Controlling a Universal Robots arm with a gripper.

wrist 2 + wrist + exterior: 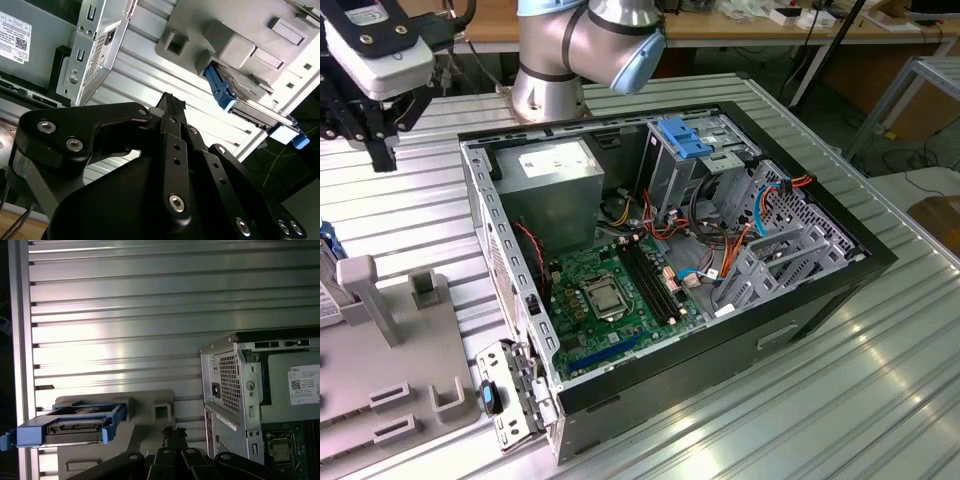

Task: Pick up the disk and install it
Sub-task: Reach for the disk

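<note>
While claw [382, 155] hangs over slatted table [150, 315], tips pinched together, gripping nothing, disk [65, 426] sits parked in grey holder [155, 412] near PC case [235, 385]. Disk not under tips: off to side, away from case. Narrow connector edge faces first wrist camera, so guessing long axis runs away from claw.

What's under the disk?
The disk rests on a grey holder, which stands on the ribbed metal table. The part of the holder beneath the disk is covered, so how it is seated cannot be seen.
</note>
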